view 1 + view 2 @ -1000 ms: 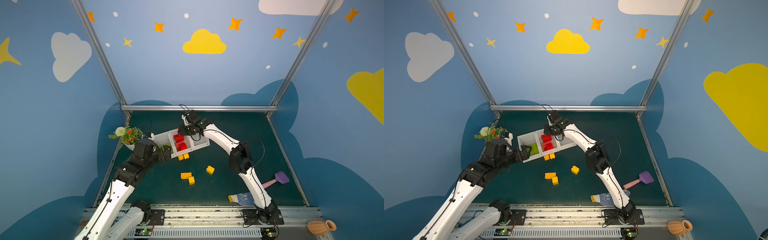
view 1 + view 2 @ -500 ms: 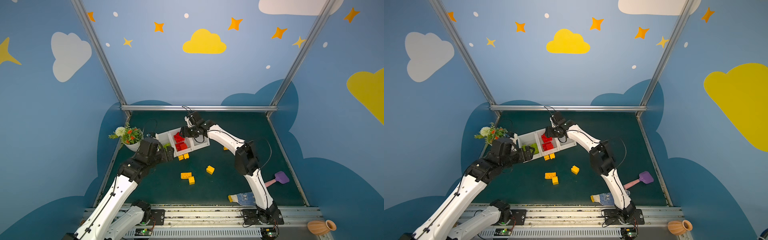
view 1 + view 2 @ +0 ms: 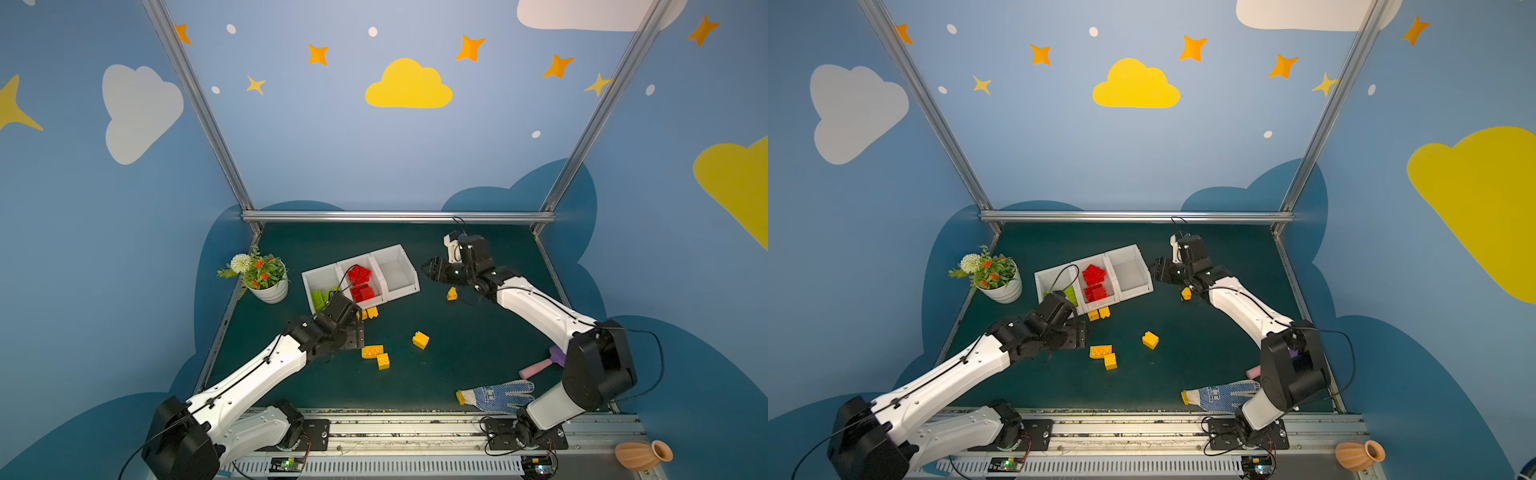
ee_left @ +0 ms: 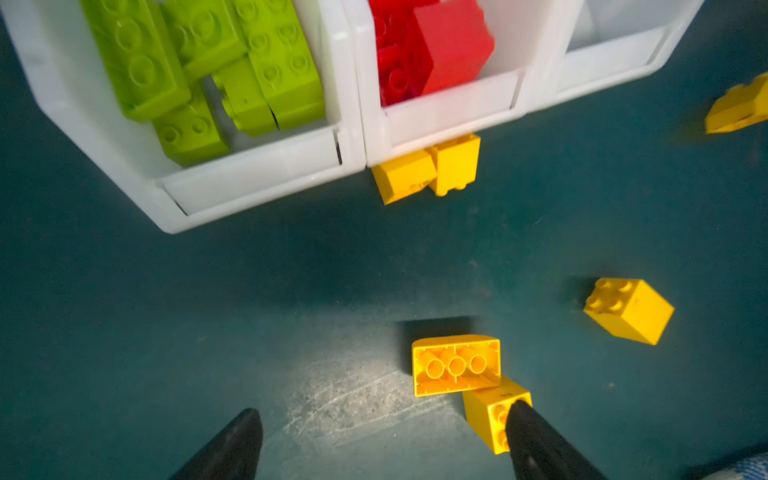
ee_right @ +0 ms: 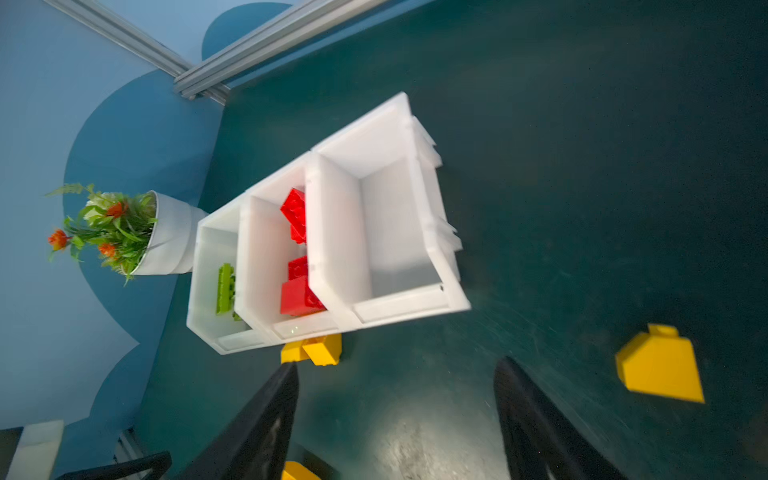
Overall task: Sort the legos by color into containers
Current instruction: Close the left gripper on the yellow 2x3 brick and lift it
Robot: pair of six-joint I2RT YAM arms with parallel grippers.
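Jaws apart, legos (image 4: 453, 166) seemingly touching containers (image 4: 257, 174), glove (image 3: 500, 395)

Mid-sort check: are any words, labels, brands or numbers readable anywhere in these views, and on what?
No text reads clearly in any view.
On the glove: blue printed marking near the cuff, too small to read.
On the yellow brick against the bins: a small dark mark on its side, too blurred to read.
On the green bricks: raised rings on the studs, no legible lettering.
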